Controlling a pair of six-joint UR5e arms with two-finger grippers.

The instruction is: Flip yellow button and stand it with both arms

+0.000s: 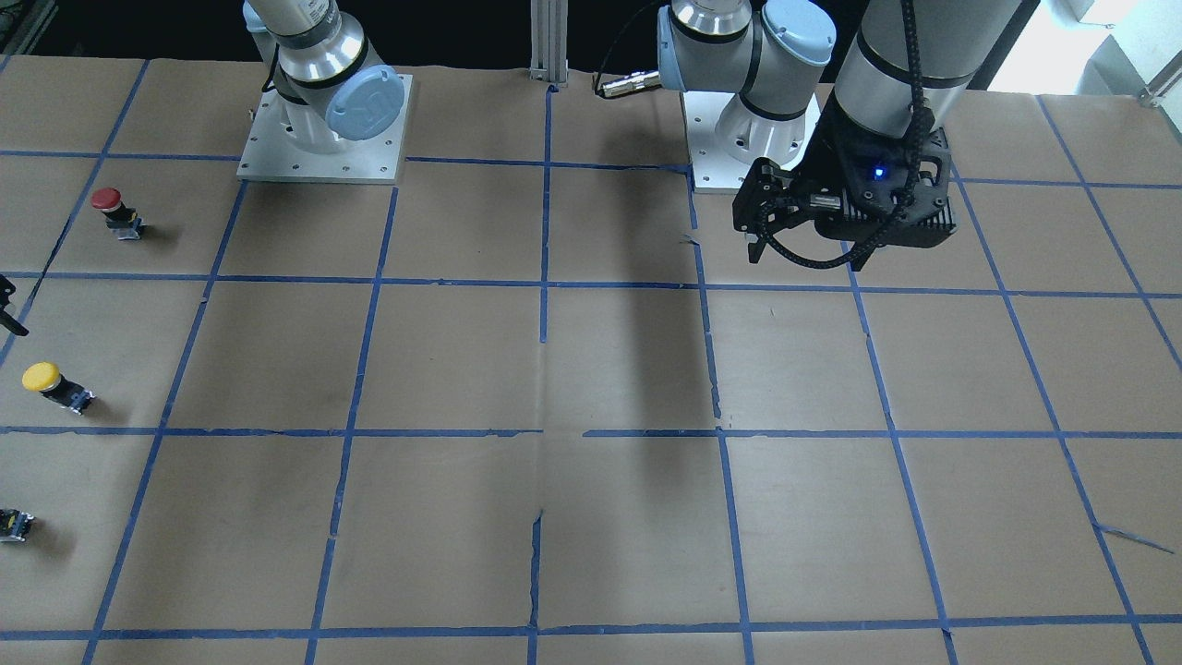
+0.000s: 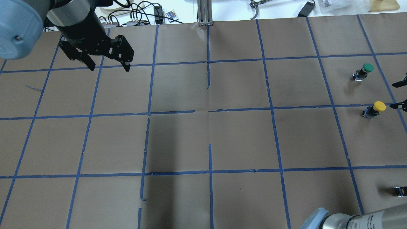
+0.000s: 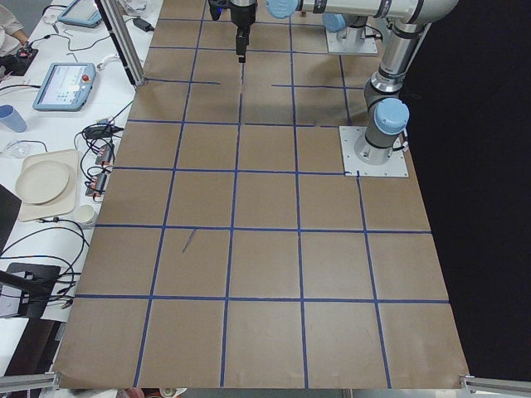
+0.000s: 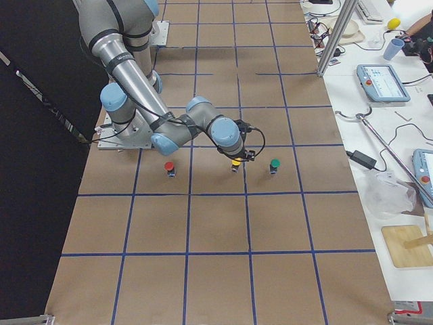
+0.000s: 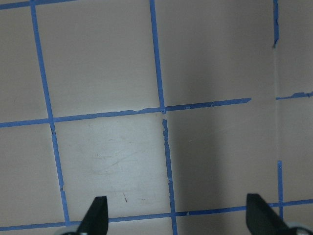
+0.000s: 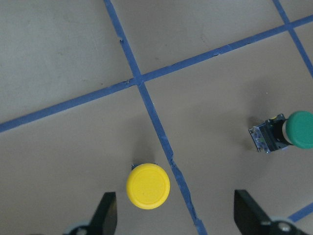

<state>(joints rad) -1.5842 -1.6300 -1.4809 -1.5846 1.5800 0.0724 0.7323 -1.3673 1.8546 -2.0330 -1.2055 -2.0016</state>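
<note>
The yellow button (image 1: pixel 43 378) stands cap up on the brown paper at the table's end on my right. It also shows in the overhead view (image 2: pixel 378 107), the exterior right view (image 4: pixel 235 163) and the right wrist view (image 6: pixel 148 186). My right gripper (image 6: pixel 177 218) is open and empty. It hovers just above the button without touching it; only its fingertips (image 2: pixel 398 84) show at the overhead view's right edge. My left gripper (image 2: pixel 108 66) is open and empty. It hangs high over the far left of the table (image 1: pixel 759 242), far from the button, above bare paper (image 5: pixel 177 218).
A green-capped button (image 2: pixel 366 68) (image 6: pixel 297 130) sits one square beyond the yellow one. A red-capped button (image 1: pixel 111 205) sits on its near side. Blue tape lines grid the paper. The arm bases stand at the robot's side.
</note>
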